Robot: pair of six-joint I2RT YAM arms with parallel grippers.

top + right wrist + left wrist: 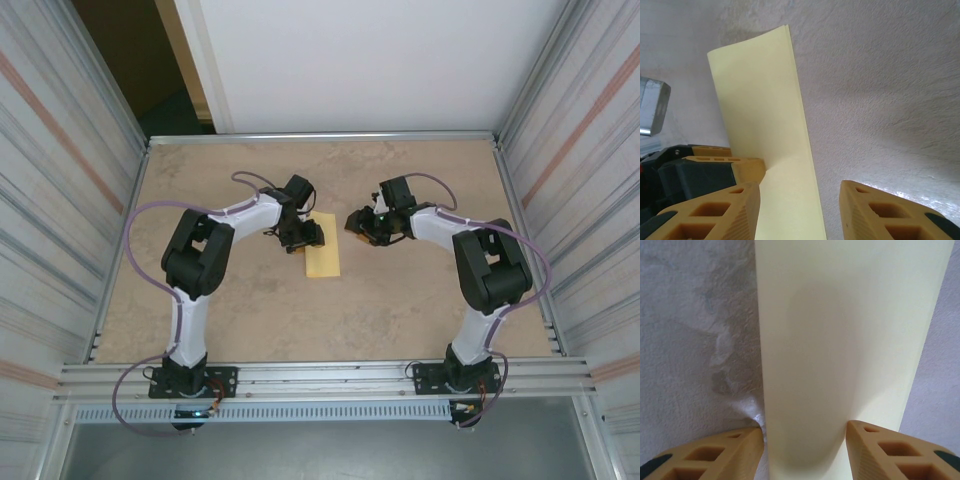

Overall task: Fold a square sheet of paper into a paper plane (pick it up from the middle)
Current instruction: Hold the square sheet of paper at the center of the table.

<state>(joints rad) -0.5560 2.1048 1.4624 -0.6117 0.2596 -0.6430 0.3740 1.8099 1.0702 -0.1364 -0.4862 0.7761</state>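
The square sheet of paper (323, 262) lies on the table, folded into a narrow yellow rectangle; no paper plane shape is in view. My left gripper (300, 235) is down at the middle of its left edge. In the left wrist view the paper (840, 340) runs flat between the parted fingers of the left gripper (805, 426), one fingertip at its left edge, the other over its right part. My right gripper (362, 225) sits just right of the sheet. In the right wrist view it (799, 184) is open, with the paper's (765, 115) right edge between its fingers. The left gripper's fingers (720, 162) are at the middle of the sheet's left side.
The tan table (420, 300) is boxed in by corrugated walls on the left (60, 200) and right (590, 200). An aluminium rail (320, 375) carrying both arm bases runs along the near edge.
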